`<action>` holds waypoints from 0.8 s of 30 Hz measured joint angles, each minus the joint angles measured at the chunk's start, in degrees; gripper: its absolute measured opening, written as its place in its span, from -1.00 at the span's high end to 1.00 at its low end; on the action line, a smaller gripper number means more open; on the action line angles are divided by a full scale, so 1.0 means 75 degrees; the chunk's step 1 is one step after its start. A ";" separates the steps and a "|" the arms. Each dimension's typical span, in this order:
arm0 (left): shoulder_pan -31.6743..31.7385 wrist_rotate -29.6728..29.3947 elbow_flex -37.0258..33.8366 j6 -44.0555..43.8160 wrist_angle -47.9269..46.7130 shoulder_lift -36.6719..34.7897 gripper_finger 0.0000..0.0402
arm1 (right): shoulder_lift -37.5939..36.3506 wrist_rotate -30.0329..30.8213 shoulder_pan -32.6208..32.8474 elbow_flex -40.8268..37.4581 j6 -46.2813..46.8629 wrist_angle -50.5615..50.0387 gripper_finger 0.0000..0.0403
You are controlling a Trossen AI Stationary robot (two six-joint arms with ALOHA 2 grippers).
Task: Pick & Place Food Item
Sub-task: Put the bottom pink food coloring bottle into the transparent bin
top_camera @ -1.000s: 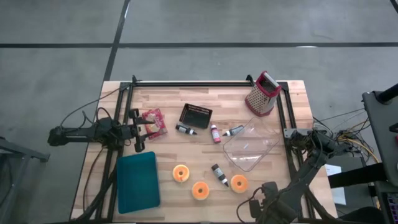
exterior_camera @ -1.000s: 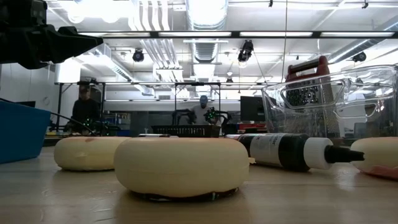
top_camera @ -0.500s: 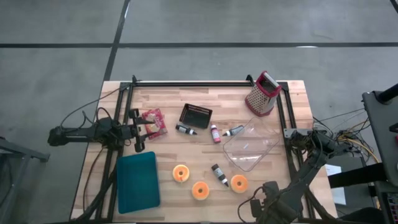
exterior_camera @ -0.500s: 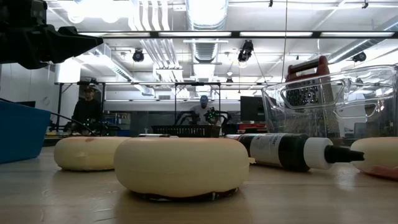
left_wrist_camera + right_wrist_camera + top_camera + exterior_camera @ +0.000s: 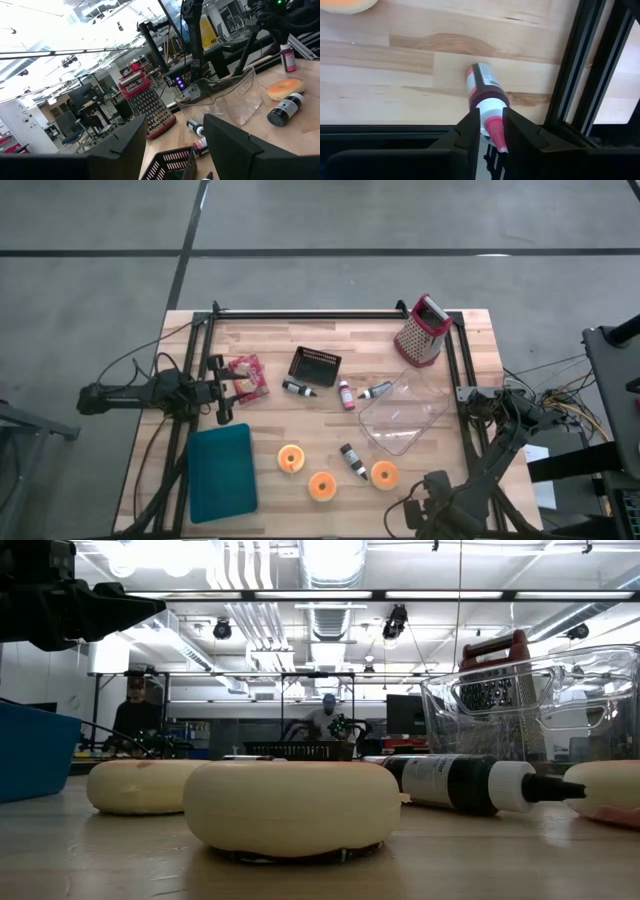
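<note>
Little of the task looks done: at the table's point(image 5: 480, 350) near edge the right gripper point(image 5: 491, 132) sits over the nozzle of a red-capped bottle point(image 5: 482, 85) lying on the wood, and whether it is clamped on it or letting go cannot be told. Farther in, three orange doughnuts point(image 5: 322, 485) lie loose between the blue tray point(image 5: 220, 470) and the clear tub point(image 5: 400, 415), both apparently unfilled. Farther still, the left gripper point(image 5: 175, 145) waits spread and empty beside a snack packet point(image 5: 247, 377); from overhead the right arm hides the bottle, and which item is meant is unclear.
</note>
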 joint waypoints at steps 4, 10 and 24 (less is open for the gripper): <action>-0.0002 0.0000 -0.0002 0.0000 0.0000 0.0000 0.01 | 0.0000 -0.0003 0.0003 0.0000 0.0012 -0.0110 0.57; -0.0003 0.0002 0.0000 0.0000 0.0000 0.0000 0.01 | -0.0112 -0.0008 0.0002 0.0000 0.0030 -0.0387 0.49; 0.0000 0.0000 -0.0001 0.0000 -0.0003 0.0000 0.01 | -0.0262 0.0185 0.0001 0.0185 0.0092 -0.0394 0.25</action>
